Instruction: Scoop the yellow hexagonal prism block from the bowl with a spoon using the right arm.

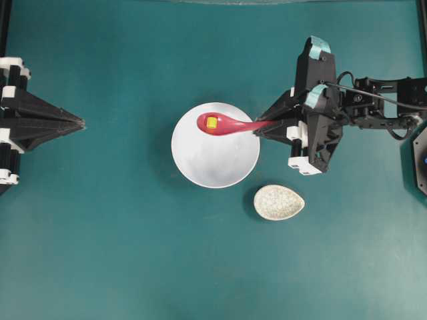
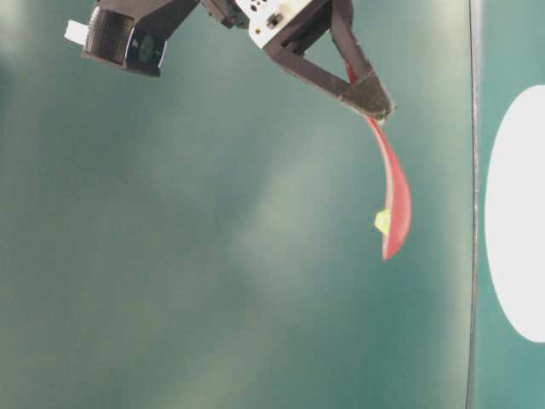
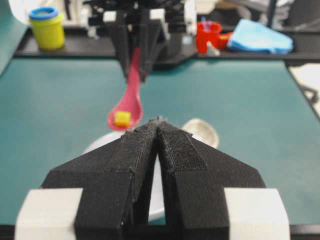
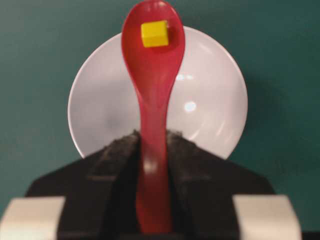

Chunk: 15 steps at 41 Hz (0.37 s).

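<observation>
Fingers (image 4: pixel 115 150) of the right arm clamp the spoon (image 4: pixel 152 90) handle, yellow hexagonal prism block (image 4: pixel 154 33) beyond them in its scoop.

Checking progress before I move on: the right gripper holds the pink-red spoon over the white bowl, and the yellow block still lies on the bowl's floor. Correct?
Not quite. The yellow block sits in the spoon, not on the floor of the bowl; the right wrist view shows it. The right gripper does hold the spoon over the bowl.
</observation>
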{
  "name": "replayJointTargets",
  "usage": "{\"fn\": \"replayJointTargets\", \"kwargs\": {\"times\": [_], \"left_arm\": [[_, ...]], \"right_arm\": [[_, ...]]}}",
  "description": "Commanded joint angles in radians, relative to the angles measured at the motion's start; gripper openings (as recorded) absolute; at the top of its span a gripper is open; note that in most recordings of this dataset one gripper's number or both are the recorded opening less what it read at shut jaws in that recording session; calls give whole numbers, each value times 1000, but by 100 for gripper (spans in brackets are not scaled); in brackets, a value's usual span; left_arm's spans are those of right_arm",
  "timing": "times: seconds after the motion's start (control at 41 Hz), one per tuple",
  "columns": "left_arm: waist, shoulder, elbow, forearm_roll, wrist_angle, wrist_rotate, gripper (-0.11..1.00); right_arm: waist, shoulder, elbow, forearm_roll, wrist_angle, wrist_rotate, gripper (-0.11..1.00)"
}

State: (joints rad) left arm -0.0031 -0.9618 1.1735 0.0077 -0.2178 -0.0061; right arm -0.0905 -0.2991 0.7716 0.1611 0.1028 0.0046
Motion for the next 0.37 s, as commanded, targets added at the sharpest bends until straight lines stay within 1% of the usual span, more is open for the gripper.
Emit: {"fn": "replayJointTargets", "kwargs": {"times": [0.0,0.122,0.341], "left_arm": [[-2,9,-23,3,0,-2,3],[-2,9,-21,2,26,-3,3],[-2,8,-21,3,35,-5,3]], "right_arm": [[3,-26,-26,-5,-3,-3,21],[3,-26,-26,-21,-3,-5,21],[3,-26,-26,-23,-3,-5,21]]}}
